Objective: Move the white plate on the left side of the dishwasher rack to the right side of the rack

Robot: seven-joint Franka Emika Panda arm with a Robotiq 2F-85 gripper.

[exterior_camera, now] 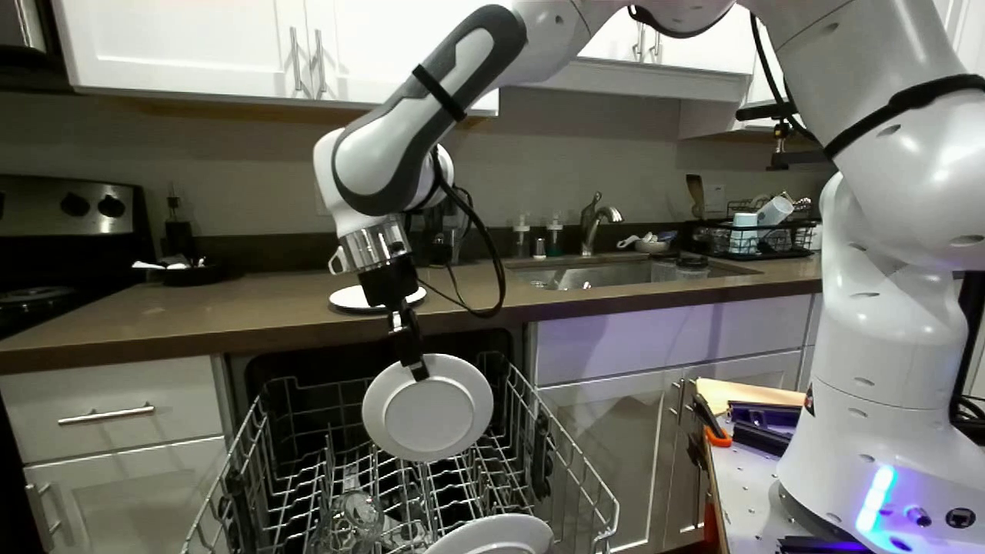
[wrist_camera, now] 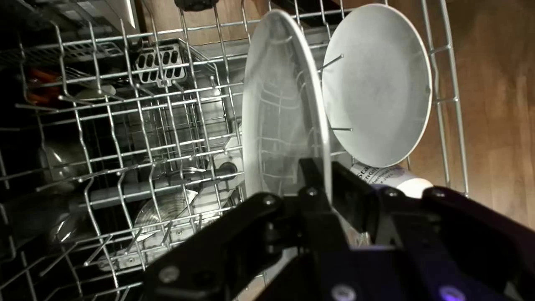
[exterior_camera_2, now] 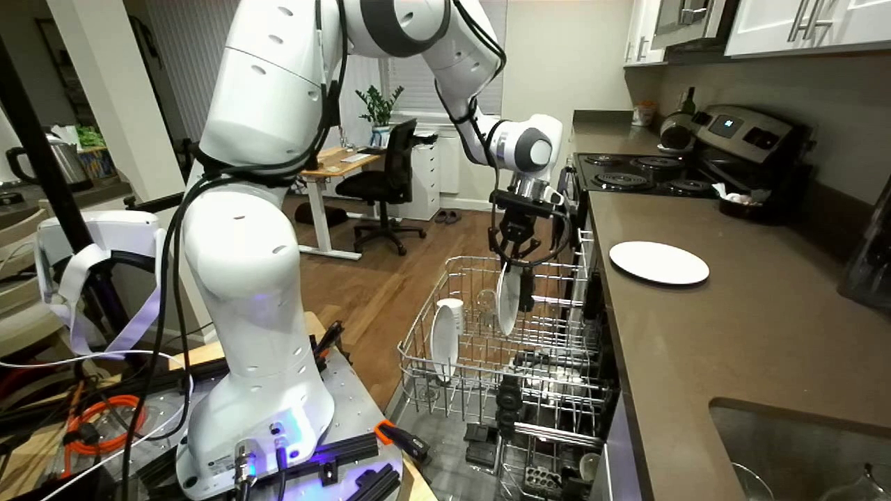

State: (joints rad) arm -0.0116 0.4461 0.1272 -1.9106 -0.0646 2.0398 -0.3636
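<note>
Biggest thing going is the long brown kitchen surface (exterior_camera_2: pixel 752 334), then the white robot arm (exterior_camera_2: pixel 240 236), arched up high and reaching down over the pulled-out dishwasher rack (exterior_camera: pixel 296 492). The white plate (exterior_camera: pixel 428 412) is up on edge over that rack, roughly midway across it in an exterior view, where its broad face shows. It's round, so its long axis only really reads from the side: in an exterior view the white plate (exterior_camera_2: pixel 509 299) is nearly edge-on, a thin sliver running close to straight up and down, and in the wrist view it runs up the frame with the far end leaning a bit left. Can't tell if its lower edge touches the rack. A second plate (wrist_camera: pixel 376 83) stands on edge in the rack too, apart from the first one, and a flat white dish (exterior_camera_2: pixel 658 262) lies on the surface near its edge. The gripper (wrist_camera: pixel 328 177) points down at a slight tilt, jaws narrow, pinching the white plate by its upper rim, one on either side. Smallest bit: a white container (wrist_camera: pixel 386 177) with lettering, just beside the second plate.
</note>
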